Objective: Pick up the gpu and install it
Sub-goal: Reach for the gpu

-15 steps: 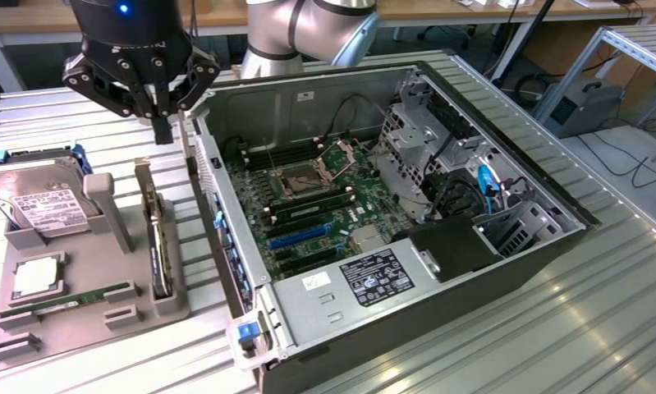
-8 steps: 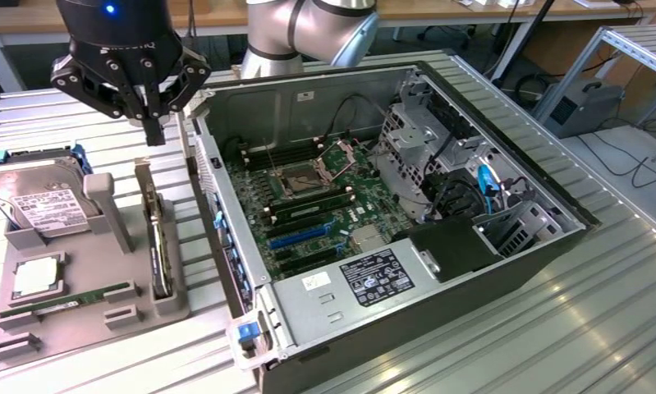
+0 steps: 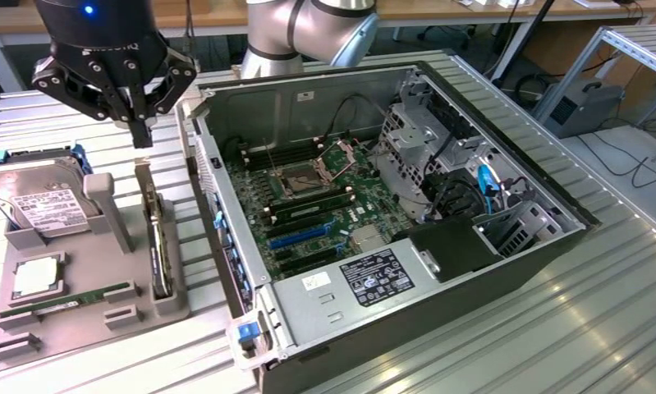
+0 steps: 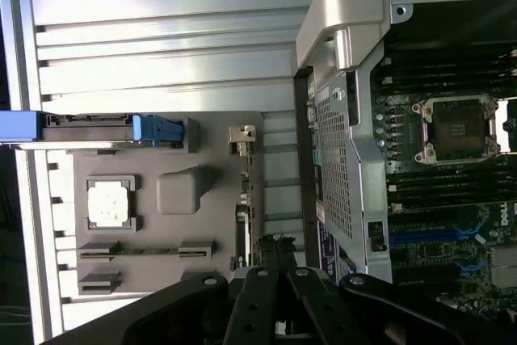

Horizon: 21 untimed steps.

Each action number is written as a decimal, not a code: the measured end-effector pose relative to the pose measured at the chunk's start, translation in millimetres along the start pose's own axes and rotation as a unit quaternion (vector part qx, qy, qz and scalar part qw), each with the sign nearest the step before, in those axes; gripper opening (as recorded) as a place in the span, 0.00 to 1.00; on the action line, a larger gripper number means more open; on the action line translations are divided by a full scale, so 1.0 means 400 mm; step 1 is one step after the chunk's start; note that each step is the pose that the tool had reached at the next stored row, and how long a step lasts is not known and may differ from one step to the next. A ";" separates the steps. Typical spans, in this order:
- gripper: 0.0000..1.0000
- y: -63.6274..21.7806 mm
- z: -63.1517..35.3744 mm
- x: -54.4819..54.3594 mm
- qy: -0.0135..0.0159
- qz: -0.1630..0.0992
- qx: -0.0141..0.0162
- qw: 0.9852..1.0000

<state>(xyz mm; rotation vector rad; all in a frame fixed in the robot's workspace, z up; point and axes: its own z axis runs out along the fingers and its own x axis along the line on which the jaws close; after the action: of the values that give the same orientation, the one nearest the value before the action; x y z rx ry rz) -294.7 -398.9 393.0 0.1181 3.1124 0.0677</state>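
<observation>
A robotics lab: slatted aluminium bench, opened computer.

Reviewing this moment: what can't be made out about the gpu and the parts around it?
gpu: exterior view, it stands on edge in the gray holder, so its flat faces are hidden.
gpu, wrist view: one end lies under the gripper.
hard drive: exterior view, label print too small to read.
computer case: wrist view, cut off by the picture's edge.

Grey arm bent at a joint along the exterior view's top edge, gripper hanging vertical at upper left below a black wrist housing with a blue light lit, linkage splayed to both sides, fingers pressed together, tips down.
</observation>
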 end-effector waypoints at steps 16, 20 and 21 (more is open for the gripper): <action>0.11 -0.022 0.000 0.022 0.000 0.000 0.000 1.000; 0.11 -0.035 0.000 0.021 0.000 0.000 0.000 1.000; 0.11 -0.038 0.000 0.021 0.000 0.000 0.000 1.000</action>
<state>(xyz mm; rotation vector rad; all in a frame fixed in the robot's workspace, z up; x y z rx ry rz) -304.3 -413.3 392.1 0.1179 3.1125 0.0676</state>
